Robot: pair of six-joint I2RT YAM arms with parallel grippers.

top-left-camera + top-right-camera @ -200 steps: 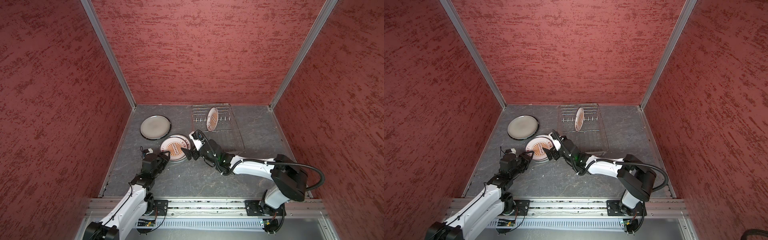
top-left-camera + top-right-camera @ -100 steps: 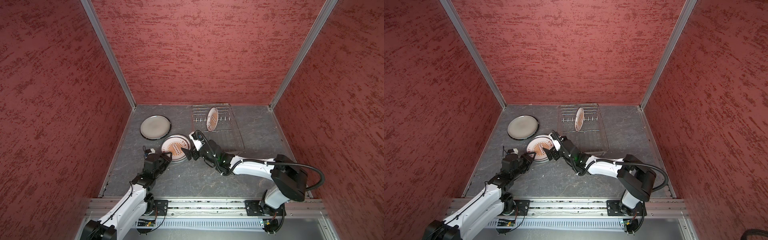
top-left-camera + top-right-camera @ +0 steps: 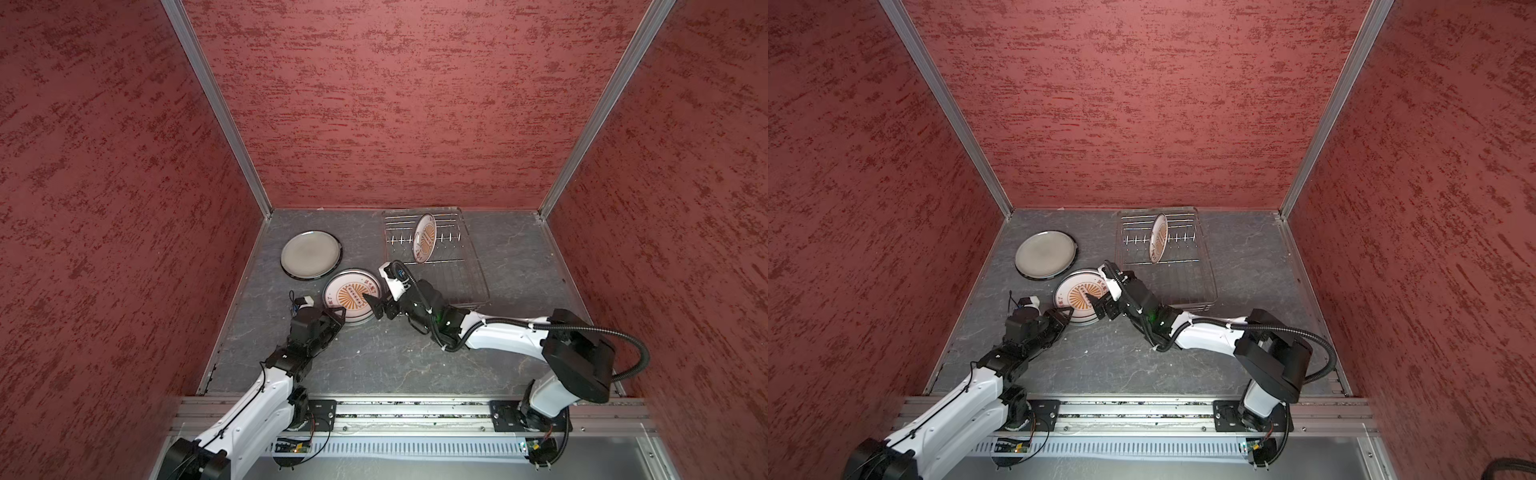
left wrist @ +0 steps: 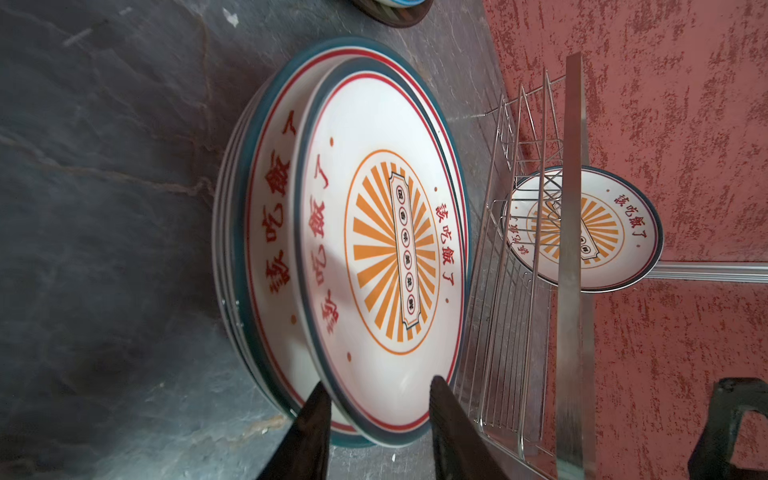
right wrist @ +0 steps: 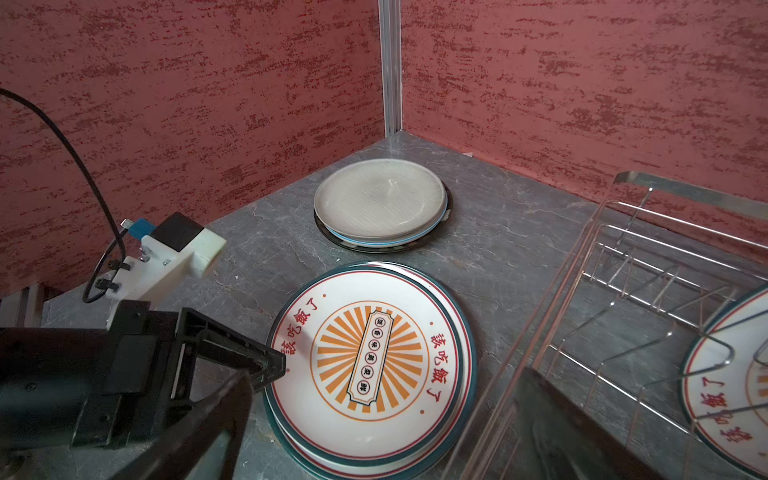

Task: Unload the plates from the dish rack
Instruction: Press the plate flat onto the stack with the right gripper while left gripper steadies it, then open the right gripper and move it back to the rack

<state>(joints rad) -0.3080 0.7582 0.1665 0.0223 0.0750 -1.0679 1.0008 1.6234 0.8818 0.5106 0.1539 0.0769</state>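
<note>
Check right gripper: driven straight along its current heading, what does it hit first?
Probably the top round white orange-sunburst plate of the stack: the open right gripper angles down onto it. The left gripper at the plate's rim lies beside that line; depth unclear.

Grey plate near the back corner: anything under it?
The grey plate sits on a second plate; only its dark rim and a blue edge line show. Its face is covered.

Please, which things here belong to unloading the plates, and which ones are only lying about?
Job: dish rack, plate standing in it, sunburst plate stack, grey plate stack.
Lying about: nothing loose; only the grey table and red walls.
</note>
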